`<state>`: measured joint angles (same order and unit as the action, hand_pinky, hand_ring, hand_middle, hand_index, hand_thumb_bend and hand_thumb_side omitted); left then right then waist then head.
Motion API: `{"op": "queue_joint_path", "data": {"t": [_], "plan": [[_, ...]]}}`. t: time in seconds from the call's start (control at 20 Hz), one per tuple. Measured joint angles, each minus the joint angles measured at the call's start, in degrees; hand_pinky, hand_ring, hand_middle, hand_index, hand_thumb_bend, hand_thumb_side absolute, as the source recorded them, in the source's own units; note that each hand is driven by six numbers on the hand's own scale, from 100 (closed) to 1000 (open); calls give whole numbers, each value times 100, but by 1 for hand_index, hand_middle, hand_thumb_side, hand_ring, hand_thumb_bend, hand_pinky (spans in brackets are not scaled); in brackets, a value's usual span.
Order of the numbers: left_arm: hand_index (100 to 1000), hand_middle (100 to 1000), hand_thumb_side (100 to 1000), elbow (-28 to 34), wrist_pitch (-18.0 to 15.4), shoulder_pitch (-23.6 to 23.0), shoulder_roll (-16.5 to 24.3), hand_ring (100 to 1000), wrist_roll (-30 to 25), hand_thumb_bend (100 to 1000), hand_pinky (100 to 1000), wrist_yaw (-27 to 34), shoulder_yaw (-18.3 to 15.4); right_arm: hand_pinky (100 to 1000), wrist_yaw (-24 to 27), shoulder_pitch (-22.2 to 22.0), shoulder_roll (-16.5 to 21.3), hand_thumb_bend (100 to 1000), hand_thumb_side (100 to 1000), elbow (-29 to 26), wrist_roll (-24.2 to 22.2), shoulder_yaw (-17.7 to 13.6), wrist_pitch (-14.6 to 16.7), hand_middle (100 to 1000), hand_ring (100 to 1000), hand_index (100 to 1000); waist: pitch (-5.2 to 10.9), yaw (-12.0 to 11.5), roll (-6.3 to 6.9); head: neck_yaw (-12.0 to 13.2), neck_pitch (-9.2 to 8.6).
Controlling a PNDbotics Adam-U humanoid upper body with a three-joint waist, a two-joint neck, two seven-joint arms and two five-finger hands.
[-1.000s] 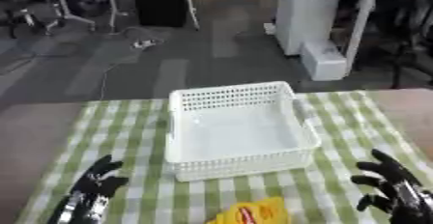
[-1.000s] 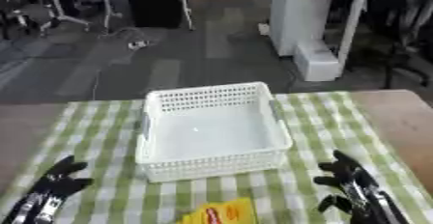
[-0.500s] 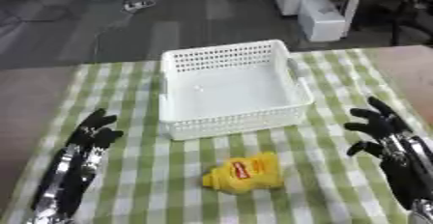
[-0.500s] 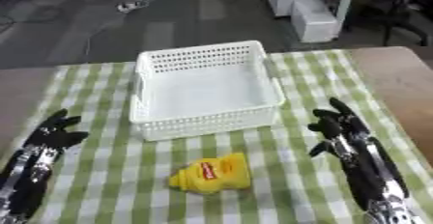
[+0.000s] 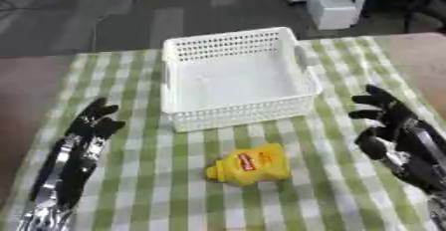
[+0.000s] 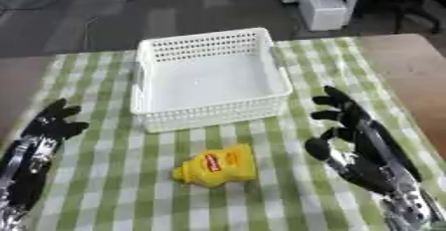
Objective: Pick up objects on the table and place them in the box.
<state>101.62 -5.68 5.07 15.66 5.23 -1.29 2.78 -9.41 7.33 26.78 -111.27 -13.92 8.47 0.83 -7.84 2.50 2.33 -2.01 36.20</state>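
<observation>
A yellow mustard bottle (image 5: 248, 164) with a red label lies on its side on the green-checked cloth, just in front of the white perforated basket (image 5: 233, 115). The basket stands with nothing inside it. My left hand (image 5: 90, 122) hangs open above the cloth at the left, well away from the bottle. My right hand (image 6: 344, 116) moves open in the air at the right of the basket, fingers straight and pointing away from me. Neither hand touches anything.
The checked cloth (image 5: 322, 200) covers the table; bare brown tabletop (image 6: 405, 70) shows at the right. Beyond the far edge lie grey floor, a white cabinet (image 5: 327, 3) and chair legs.
The camera has tilted further down, so the basket and bottle sit higher in view. The left hand keeps its place above the cloth and the right hand has turned, both still open.
</observation>
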Motion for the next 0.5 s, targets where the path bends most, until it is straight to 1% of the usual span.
{"op": "queue_joint_path", "data": {"t": [0.15,0.25,0.5], "plan": [[967,813,803,1,15,0,1,748,-18,337,825,0,13,564,-426,174,264,888,651,-32,-321,215,241,872,801,1000,-7,-27,3,-2,-2],[967,812,803,2,17,-4,1,747,-20,338,823,1,16,569,-617,352,406,887,653,-48,-502,380,389,873,802,1000,-23,-70,18,-8,-2],[957,795,803,35,6,-49,1,732,86,340,804,101,22,578,-853,779,555,884,658,-38,-837,742,654,876,805,1000,-41,-159,83,-103,-10]]}}
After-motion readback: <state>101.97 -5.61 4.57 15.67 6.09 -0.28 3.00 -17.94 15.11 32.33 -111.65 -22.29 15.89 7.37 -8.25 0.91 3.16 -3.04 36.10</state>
